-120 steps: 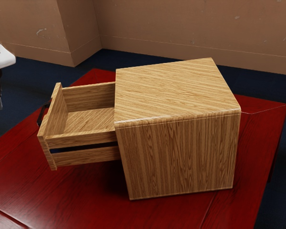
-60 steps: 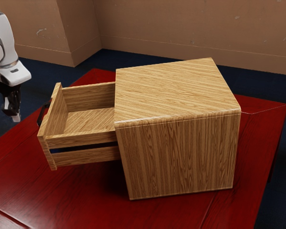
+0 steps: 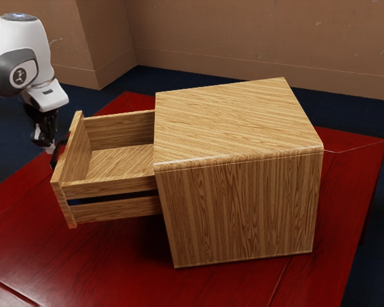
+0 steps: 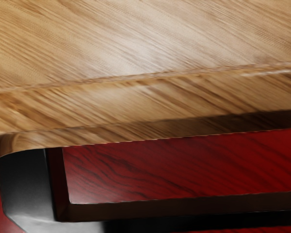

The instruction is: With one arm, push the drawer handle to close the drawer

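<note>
My gripper [image 3: 49, 148] is at the outer side of the drawer front, right beside the black handle [image 3: 56, 155] in the exterior view; whether they touch is unclear. The wooden drawer [image 3: 118, 187] stands well out of its cabinet [image 3: 240, 211], toward the exterior view's left, with its inside exposed. In the wrist view, the handle [image 4: 26, 187] runs along the lower part, with a gap between its bar and the drawer's wood [image 4: 136, 102].
The red table [image 3: 115, 262] carries the cabinet and shows through the handle's gap in the wrist view. Brown walls [image 3: 243, 32] and a dark blue floor [image 3: 336, 109] lie beyond it.
My arm has come in from the exterior view's left, carrying the gripper toward the drawer front and up beside the handle. Drawer and cabinet have stayed put.
</note>
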`<state>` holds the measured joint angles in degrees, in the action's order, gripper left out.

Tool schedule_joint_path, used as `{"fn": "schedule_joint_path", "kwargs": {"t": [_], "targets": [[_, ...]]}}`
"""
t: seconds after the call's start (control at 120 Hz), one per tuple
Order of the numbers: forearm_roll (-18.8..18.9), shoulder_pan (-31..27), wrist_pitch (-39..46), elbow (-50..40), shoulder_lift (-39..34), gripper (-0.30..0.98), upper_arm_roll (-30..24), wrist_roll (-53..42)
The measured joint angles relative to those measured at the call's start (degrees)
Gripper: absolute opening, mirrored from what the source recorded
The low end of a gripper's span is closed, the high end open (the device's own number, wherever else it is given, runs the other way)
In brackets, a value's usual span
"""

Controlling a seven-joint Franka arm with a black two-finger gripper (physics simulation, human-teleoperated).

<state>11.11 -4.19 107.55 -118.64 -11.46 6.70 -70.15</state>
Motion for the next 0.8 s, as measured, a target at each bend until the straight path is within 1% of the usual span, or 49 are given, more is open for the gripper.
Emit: {"fn": "schedule_joint_path", "kwargs": {"t": [0.258,0.467,0.8], "targets": [[-0.73,3.39,0.75,1.00,0.75,-0.10,-0.25,-0.39],[-2.08,5.73,0.97,1.02,1.35,-0.10,-0.37,-0.07],[-3.37,6.93,1.37,1.09,2.06,-0.10,-0.46,1.33]]}}
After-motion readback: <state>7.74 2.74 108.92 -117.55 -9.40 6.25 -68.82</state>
